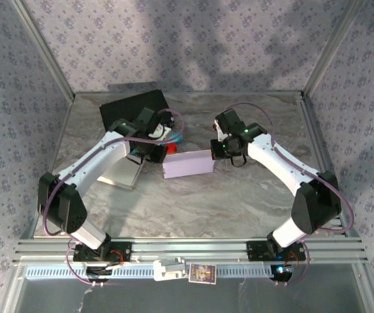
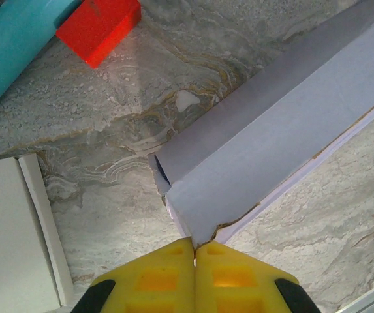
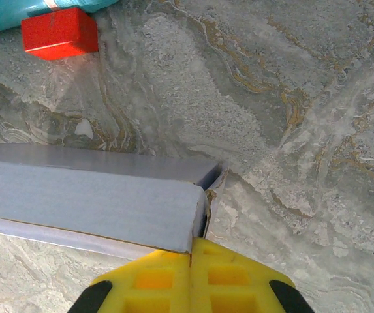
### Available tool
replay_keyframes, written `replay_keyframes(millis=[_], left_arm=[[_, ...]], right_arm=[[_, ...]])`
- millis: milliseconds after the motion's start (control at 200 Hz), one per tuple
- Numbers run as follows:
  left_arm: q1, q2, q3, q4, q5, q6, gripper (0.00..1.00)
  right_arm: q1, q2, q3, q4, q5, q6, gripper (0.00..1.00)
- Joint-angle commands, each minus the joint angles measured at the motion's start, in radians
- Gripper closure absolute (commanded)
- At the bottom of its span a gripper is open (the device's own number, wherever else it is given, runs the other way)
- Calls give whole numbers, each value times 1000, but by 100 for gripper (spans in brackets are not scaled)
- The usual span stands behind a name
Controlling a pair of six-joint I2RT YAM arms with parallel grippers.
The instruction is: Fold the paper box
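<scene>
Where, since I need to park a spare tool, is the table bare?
Bare table spans the near strip between the paper box and the arm bases, plus the far right corner behind the right end effector. Crowded: far left, where black sheet, red block, teal object and white tray crowd the left end effector.

Where the paper box (image 2: pixel 271 124) meets my left gripper (image 2: pixel 194 246), its corner vanishes at the pressed-together fingertips. I cannot tell whether paper is caught there. It is the same at my right gripper (image 3: pixel 191 244). Ahead-left of my left gripper a teal thing (image 2: pixel 10 45), and beside it a red block, are cut off at the edge.
</scene>
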Motion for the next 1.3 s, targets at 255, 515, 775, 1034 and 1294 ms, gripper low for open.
replay_keyframes(millis=[255,515,775,1034,1294], left_arm=[[8,56,110,-52,125,-179,100],[29,77,128,-49,189,-272,100],[47,94,146,-45,238,-344,100],[55,104,153,-42,285,-379,100],[84,108,162,-47,328,-376,100]], right_arm=[[18,19,20,-33,-9,22,100],[18,21,19,-34,-17,20,100],[20,26,26,-37,-23,15,100],[15,37,44,-47,-28,-8,100],[-2,43,57,-53,-60,-17,100]])
